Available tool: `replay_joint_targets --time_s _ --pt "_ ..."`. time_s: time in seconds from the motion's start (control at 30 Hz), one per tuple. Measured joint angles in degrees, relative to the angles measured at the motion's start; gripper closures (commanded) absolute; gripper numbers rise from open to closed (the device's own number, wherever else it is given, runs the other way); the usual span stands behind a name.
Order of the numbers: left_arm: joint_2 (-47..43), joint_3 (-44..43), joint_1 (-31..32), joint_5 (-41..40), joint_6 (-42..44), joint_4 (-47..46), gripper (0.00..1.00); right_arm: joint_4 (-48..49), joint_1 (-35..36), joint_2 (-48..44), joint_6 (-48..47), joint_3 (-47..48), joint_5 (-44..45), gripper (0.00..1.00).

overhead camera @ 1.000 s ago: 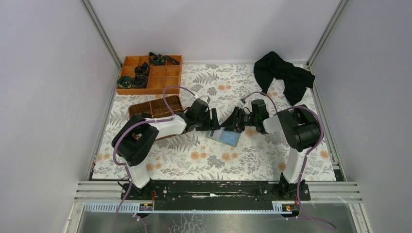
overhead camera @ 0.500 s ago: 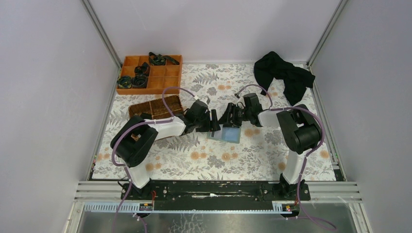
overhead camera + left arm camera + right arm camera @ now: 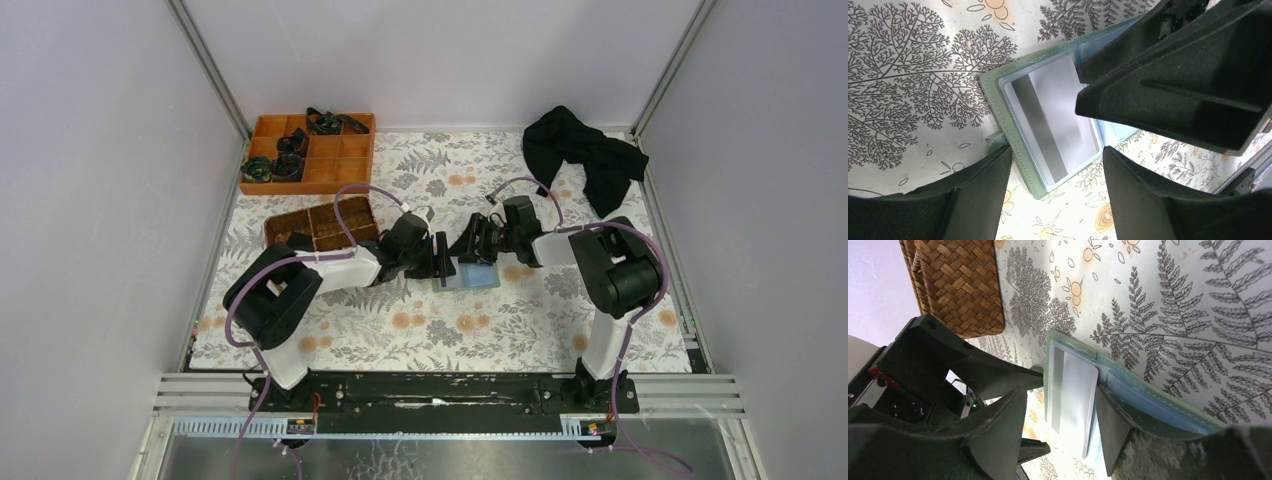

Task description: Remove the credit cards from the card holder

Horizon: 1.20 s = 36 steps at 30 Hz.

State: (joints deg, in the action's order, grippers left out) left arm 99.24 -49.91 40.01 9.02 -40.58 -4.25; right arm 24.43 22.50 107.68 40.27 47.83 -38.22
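Fern-print table (image 3: 560, 320), open card holder (image 3: 998, 110), whitish card (image 3: 1058, 120), dark stripe (image 3: 1035, 125) perhaps magnetic

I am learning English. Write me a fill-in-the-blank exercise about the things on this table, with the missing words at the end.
1. The card holder lies on the table, not folded shut but ___.
2. The whitish card in it has a dark ___ along one side.
3. The black cloth lies in the far ___ corner.
4. The wicker basket lies on the ___ side.

Missing words: open, stripe, right, left.
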Motion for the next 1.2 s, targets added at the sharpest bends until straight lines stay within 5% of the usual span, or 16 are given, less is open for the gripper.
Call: replay_joint_targets --time_s 0.5,1.2 --pt "0.0 0.1 0.2 1.0 -0.1 -0.4 0.27 2.1 0.2 -6.1 2.0 -5.1 -2.5 0.42" --pt "0.5 -0.7 0.2 1.6 0.0 0.3 0.26 12.4 0.3 -0.5 7.1 -5.8 -6.3 0.44"
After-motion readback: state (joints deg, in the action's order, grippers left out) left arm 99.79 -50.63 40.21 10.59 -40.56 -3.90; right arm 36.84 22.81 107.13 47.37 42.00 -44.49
